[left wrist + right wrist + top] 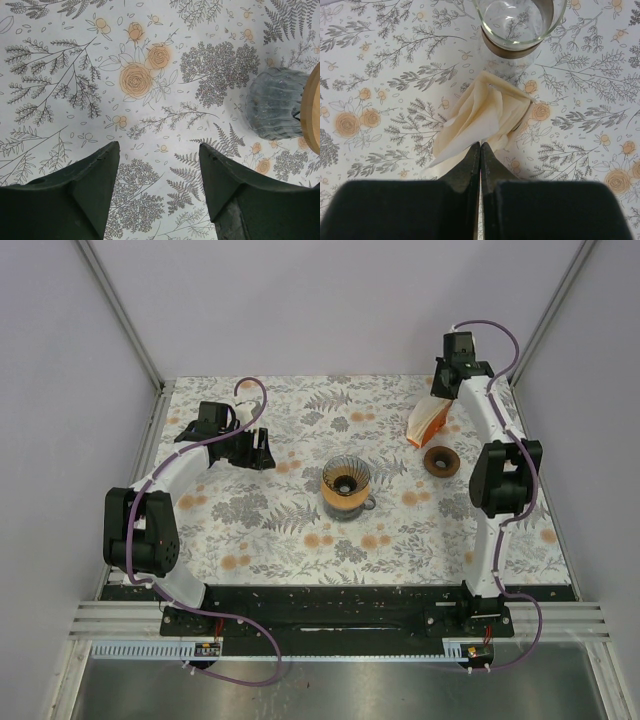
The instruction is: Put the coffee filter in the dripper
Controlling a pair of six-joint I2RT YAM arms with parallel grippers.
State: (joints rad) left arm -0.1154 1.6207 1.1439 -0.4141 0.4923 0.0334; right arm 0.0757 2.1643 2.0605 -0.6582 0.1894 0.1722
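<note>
We saw the dripper (pixel 346 487) whole only from the top; the right wrist cam caught just a brown-banded glass (pixel 512 25), cropped, beyond the tips. The right gripper (pixel 480 146) was pinched on the filter (pixel 482 112), which fanned out ahead of the jaws. The left gripper (pixel 157 147) gaped empty, with ribbed glass (pixel 277 110) ahead-right, cut off.

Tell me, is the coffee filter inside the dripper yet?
Out. The coffee filter is being pulled up out of its holder, pinched by the right gripper, jaws shut, away from the dripper.
</note>
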